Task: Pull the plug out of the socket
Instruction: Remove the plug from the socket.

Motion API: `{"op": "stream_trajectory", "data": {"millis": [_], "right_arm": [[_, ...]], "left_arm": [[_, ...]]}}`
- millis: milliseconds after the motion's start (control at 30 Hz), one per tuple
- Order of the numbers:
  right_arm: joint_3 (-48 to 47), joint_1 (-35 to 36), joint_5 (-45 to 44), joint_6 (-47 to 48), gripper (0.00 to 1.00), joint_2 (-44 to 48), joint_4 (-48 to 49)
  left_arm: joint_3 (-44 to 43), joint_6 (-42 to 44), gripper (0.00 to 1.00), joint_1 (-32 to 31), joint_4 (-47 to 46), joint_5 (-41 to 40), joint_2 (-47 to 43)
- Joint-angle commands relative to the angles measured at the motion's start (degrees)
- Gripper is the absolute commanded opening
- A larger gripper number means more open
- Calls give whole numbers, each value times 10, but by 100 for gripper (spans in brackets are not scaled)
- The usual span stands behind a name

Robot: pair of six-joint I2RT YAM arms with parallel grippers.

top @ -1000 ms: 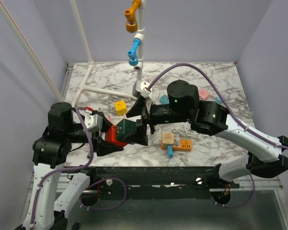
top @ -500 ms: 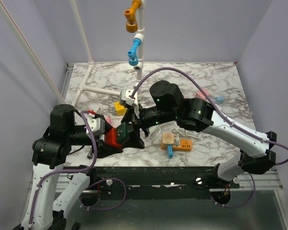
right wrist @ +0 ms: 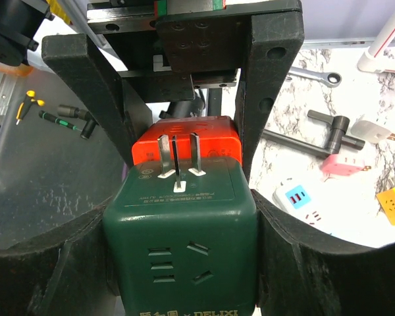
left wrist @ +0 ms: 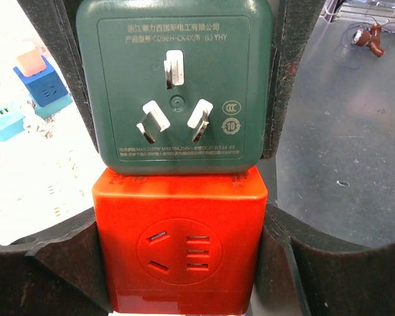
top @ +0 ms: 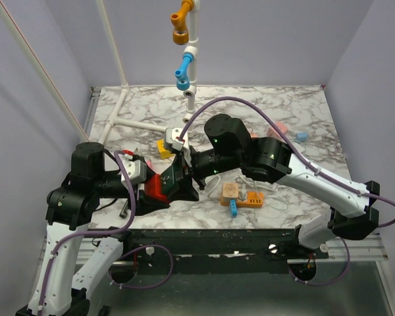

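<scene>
A red cube socket block [left wrist: 180, 243] and a green cube plug [right wrist: 178, 230] are joined face to face, held above the table's near left. The green cube's three bare prongs [right wrist: 176, 158] point upward. My left gripper [left wrist: 180, 224] is shut on the red cube [top: 155, 188], one finger on each side. From the other side my right gripper [right wrist: 180, 224] is shut on the green cube [top: 175, 178], pads against both flanks. Part of a white power strip [right wrist: 296, 197] with a blue outlet lies on the table below.
An orange block with a wooden piece [top: 240, 194] and a small blue part [top: 233, 208] lie right of the cubes. A yellow cube [top: 163, 149] lies behind them. A white pipe frame [top: 192, 72] stands at the back. A pink plug [right wrist: 342, 164] and metal tools [right wrist: 332, 135] lie nearby.
My right gripper has moved down onto the green cube and closed from wide open onto its sides. The left gripper has kept its grip on the red cube and barely moved.
</scene>
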State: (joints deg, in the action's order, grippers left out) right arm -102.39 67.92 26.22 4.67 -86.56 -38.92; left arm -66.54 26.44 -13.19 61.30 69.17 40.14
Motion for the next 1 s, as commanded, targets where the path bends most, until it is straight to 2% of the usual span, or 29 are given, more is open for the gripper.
{"op": "stream_trajectory", "data": {"millis": [0, 67, 167, 300, 533, 800, 967], "right_arm": [[3, -6, -21, -13, 34, 38, 7], [-2, -6, -16, -12, 23, 35, 3], [-12, -6, -17, -8, 17, 32, -4], [-27, -6, -21, 3, 1, 35, -21], [-40, -6, -78, 17, 1, 81, -34], [0, -6, -120, 18, 1, 160, 30], [5, -6, -137, 24, 1, 170, 22]], "left_arm": [[4, 14, 4, -7, -17, 17, -10], [4, 15, 4, -11, -16, 12, -10], [7, 20, 4, -20, -11, -2, -10], [10, 29, 1, -36, -1, -24, -11], [18, 33, 0, -53, 1, -66, -12], [31, 22, 0, -65, -12, -98, -15], [29, 26, 0, -74, -2, -125, -9]]}}
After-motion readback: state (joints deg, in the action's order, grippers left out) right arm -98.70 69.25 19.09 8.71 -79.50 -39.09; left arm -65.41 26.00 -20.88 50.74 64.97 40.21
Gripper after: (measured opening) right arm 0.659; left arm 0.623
